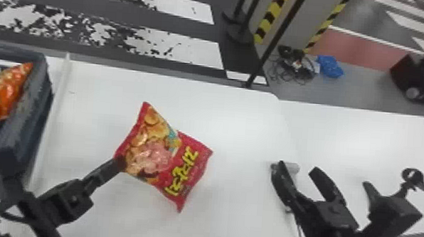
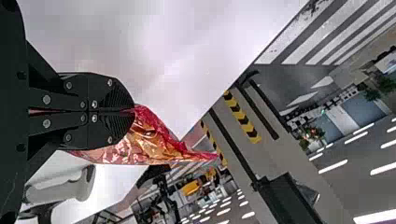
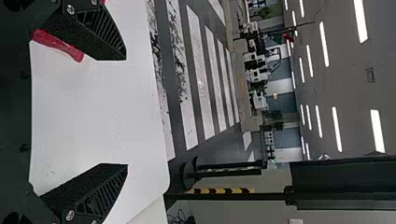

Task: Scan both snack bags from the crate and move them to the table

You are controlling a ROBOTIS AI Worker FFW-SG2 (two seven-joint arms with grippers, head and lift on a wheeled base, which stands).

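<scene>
Red snack bag [image 1: 162, 152] could twist loose, since my left pincer [image 2: 132, 111] clamps just one edge; my right pincer [image 3: 126, 112] stands wide, giving no support.

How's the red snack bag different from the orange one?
The red snack bag is red with yellow lettering; the orange snack bag is mainly orange. The red one is outside the crate; the orange one is inside. The left hand grips the red one by a corner; no hand holds the orange one. Both are glossy.
</scene>
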